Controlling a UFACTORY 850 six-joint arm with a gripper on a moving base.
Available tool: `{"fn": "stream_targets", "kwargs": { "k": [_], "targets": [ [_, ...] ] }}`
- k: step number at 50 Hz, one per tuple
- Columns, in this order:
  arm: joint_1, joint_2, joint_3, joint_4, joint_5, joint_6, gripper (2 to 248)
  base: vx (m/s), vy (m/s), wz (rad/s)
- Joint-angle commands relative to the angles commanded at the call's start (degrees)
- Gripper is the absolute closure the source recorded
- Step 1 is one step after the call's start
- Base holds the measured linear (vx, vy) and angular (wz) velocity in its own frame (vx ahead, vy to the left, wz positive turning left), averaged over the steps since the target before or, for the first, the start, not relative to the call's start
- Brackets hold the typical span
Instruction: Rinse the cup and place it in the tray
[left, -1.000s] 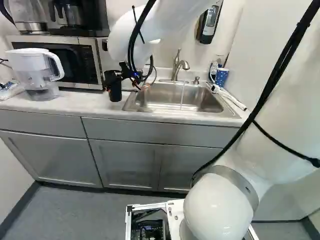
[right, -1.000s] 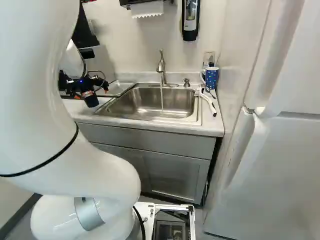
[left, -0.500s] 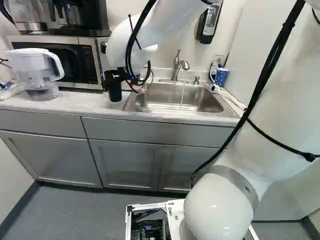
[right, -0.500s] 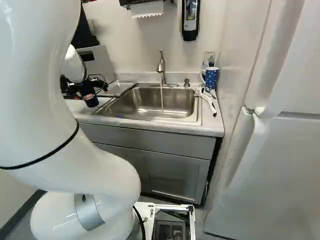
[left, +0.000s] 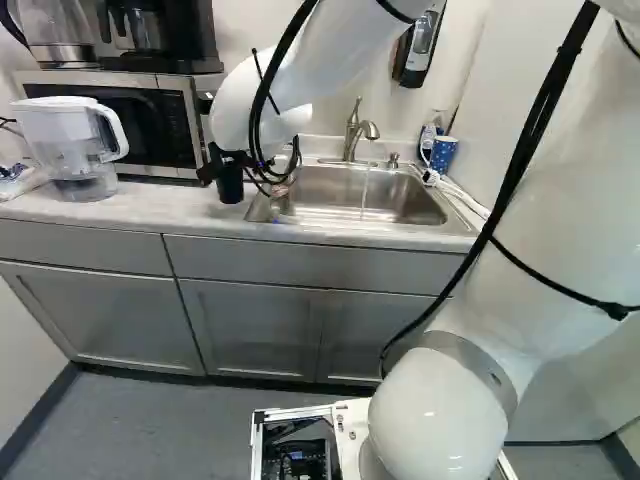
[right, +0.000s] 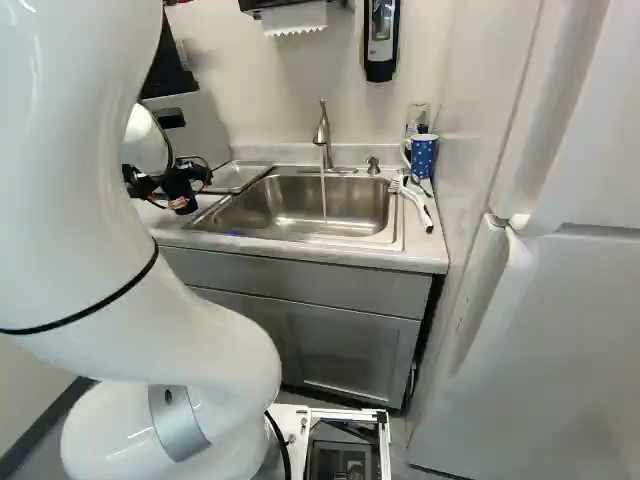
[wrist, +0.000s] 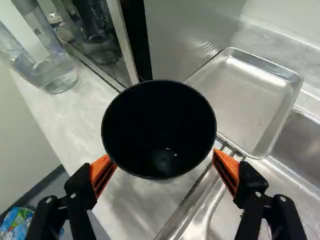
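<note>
cup (wrist: 159, 117), upright on counter (wrist: 122, 212), left of sink (right: 275, 205), near-left of tray (wrist: 245, 97); my gripper (wrist: 164, 157) stands wide around it. off-centre closing, i judge, could tip it.

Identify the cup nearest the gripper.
The black cup, right at the gripper, left of the sink in the left base view. The dotted blue cup is right of it.

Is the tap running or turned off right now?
Running: both base views show a thin stream of water falling from the faucet.
</note>
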Motion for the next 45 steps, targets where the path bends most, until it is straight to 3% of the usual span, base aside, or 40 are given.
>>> {"fn": "stream_targets", "kwargs": {
  "k": [45],
  "targets": [
    [-0.64,0.25,6.25,-0.13,16.03,0.00,3,0.000,0.000,0.000]
  ]
}}
